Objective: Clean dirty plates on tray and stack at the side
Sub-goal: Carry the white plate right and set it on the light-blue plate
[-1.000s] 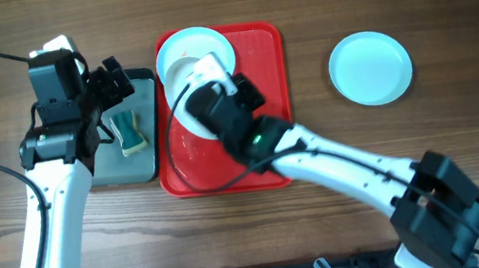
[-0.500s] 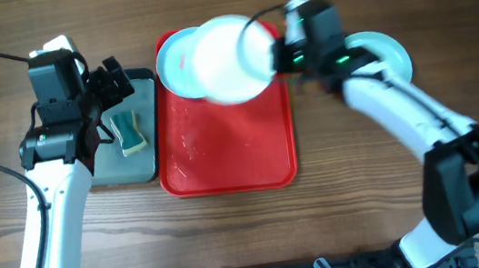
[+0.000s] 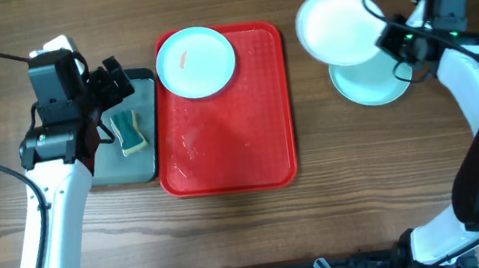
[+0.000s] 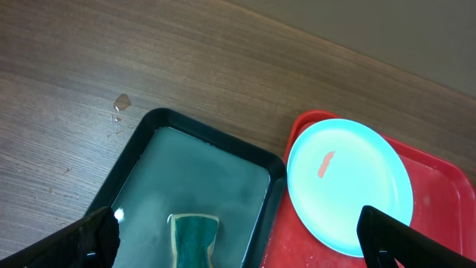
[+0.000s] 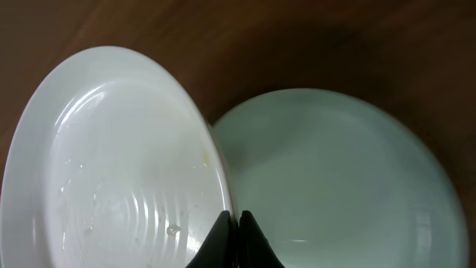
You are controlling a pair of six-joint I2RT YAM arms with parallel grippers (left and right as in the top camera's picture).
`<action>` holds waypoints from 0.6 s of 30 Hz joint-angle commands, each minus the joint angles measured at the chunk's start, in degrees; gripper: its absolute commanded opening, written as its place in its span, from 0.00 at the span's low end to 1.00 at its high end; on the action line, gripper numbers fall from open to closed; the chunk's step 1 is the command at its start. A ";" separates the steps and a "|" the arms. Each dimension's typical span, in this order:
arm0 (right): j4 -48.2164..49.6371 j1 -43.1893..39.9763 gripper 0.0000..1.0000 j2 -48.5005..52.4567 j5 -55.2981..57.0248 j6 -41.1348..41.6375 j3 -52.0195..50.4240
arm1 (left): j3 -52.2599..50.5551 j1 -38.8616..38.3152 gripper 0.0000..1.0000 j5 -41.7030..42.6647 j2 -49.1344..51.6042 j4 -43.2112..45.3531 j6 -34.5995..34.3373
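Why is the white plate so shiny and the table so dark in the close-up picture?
Right wrist view: the white plate sits very near the camera and catches bright glare, so the wooden table behind probably comes out dim. Overhead view: the light is even and everything but the moving right gripper and its plate looks sharp. Left wrist view: the left gripper shows only as dark, soft-edged fingers in the bottom corners.

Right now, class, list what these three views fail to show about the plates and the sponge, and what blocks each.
Overhead: the white plate, held by the right gripper, covers part of the turquoise side plate.
Left wrist: the bottom edge cuts off the sponge.
Right wrist: the frame edge crops the white plate; its underside shows nowhere.
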 commanded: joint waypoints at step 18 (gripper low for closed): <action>-5.44 -2.08 0.04 0.13 22.75 -2.03 -3.54 | 0.28 0.15 1.00 0.26 0.26 0.17 -0.70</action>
